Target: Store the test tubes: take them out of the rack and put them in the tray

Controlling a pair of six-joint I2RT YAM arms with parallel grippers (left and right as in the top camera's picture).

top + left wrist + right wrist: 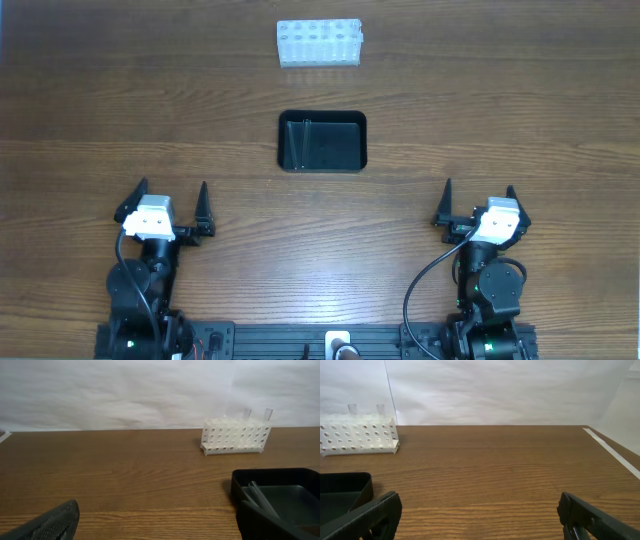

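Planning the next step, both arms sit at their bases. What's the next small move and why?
Probably send the right tool up toward the rack, above the two test tubes standing at its right end. Both it and the left tool are open and empty, the tray already holds other tubes, and those two sit nearer the right arm.

Arms (140, 285) were black, jointed. Left gripper (172, 186) and right gripper (479, 187) carried white wrist blocks (152, 214); fingers (203, 195) black, tapered. Black cables (425, 280) looped above base rail (260, 335).
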